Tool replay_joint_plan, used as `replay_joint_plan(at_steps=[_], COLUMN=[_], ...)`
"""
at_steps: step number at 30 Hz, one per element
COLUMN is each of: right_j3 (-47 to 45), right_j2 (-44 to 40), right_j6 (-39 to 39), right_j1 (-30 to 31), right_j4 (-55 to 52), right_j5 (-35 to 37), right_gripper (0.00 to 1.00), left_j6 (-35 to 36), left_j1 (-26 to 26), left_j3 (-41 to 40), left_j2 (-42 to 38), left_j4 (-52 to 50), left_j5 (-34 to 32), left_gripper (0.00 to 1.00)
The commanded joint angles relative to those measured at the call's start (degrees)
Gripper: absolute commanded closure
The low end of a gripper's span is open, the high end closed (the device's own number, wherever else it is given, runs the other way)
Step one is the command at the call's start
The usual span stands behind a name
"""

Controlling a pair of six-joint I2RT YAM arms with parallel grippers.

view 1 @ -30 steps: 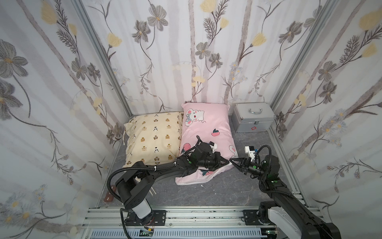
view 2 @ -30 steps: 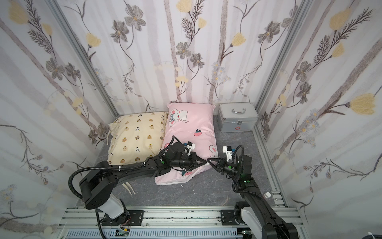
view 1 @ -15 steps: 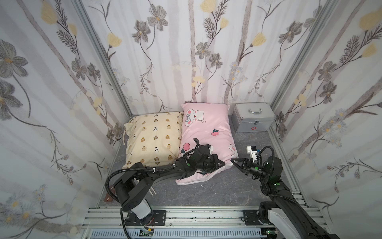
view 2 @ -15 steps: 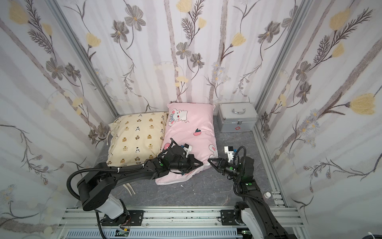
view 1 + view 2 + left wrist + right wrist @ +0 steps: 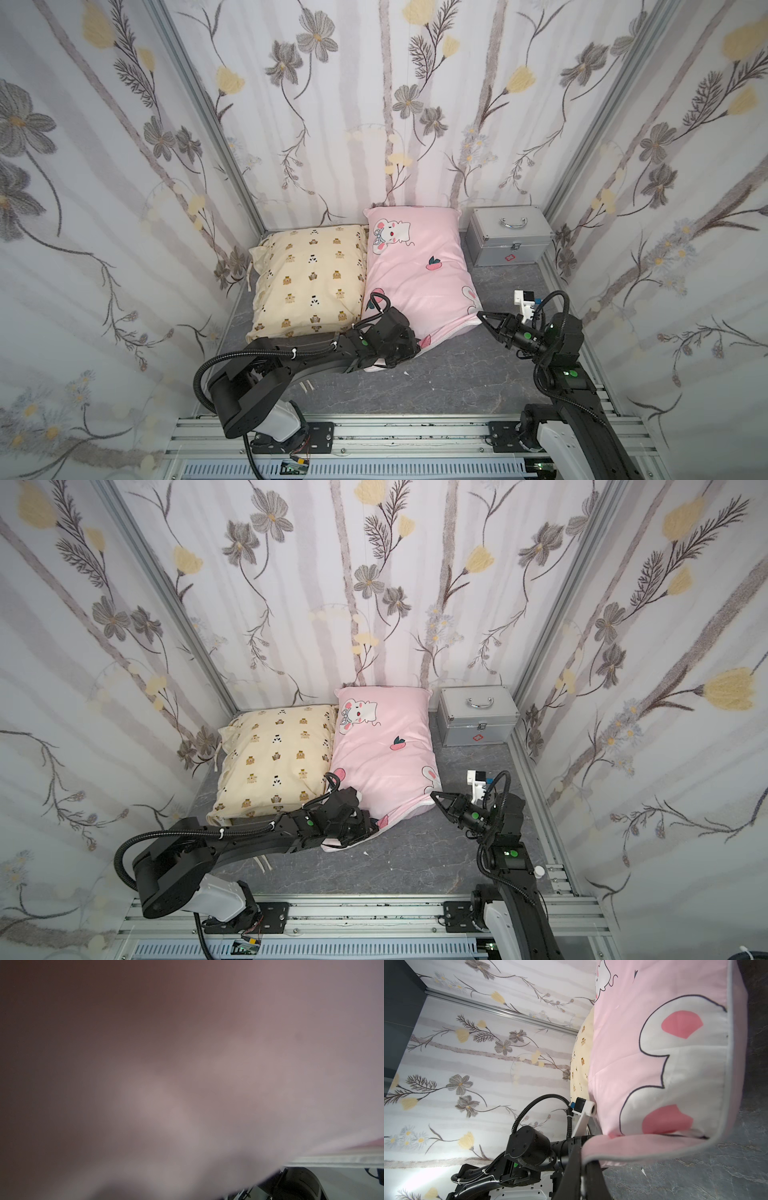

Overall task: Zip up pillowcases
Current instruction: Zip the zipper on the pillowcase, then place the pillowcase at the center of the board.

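Observation:
The pink pillowcase (image 5: pixel 415 270) with its white cartoon animal lies lengthwise beside the cream bear-print pillowcase (image 5: pixel 311 278); both show in both top views. My left gripper (image 5: pixel 411 351) lies on the pink one's near left corner. Blurred pink fabric (image 5: pixel 228 1064) fills the left wrist view, so its jaws and whatever is between them are hidden. My right gripper (image 5: pixel 482 316) is at the near right corner. In the right wrist view its fingers (image 5: pixel 575 1167) are shut on the grey-piped hem of the pink pillowcase (image 5: pixel 654 1064). No zipper pull shows.
A silver metal case (image 5: pixel 509 241) with a handle stands in the back right corner. Flowered walls close in on three sides. An aluminium rail (image 5: pixel 374 428) runs along the front. Bare grey floor (image 5: pixel 449 374) lies between the two arms. White cords (image 5: pixel 307 384) lie under the left arm.
The left gripper has drawn back leftward along the pink pillowcase's near edge. The right gripper has moved slightly right, and the pillow's near right corner has followed it.

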Motion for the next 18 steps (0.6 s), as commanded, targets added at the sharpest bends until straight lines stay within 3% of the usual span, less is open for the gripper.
replay_joint_plan(at_steps=[1, 11, 16, 17, 18], right_j3=[2.61, 13.41, 17.19, 18.24, 19.41], right_j2=[0.41, 2.64, 4.62, 4.96, 5.33], right_j6=[-4.26, -20.45, -25.62, -26.95, -28.53], right_j1=[-0.34, -0.51, -0.52, -0.52, -0.44], right_j4=[-0.97, -19.29, -25.1, -26.58, -28.37], right_j5=[3.39, 14.82, 19.29, 20.27, 21.79], right_gripper=[1.0, 1.0, 1.0, 0.96, 0.71], left_j6=[1.07, 8.47, 11.27, 11.72, 12.45], left_j1=[0.88, 8.72, 10.62, 10.82, 11.05], left_j3=[-2.83, -8.12, -6.97, -6.23, -5.03], left_j2=[-2.55, -13.93, -14.84, -14.88, -15.1], left_j4=[-7.14, -25.27, -28.9, -29.12, -30.03], left_j5=[-3.08, -6.13, -6.9, -6.97, -7.44], left_gripper=[1.0, 1.0, 1.0, 1.0, 1.0])
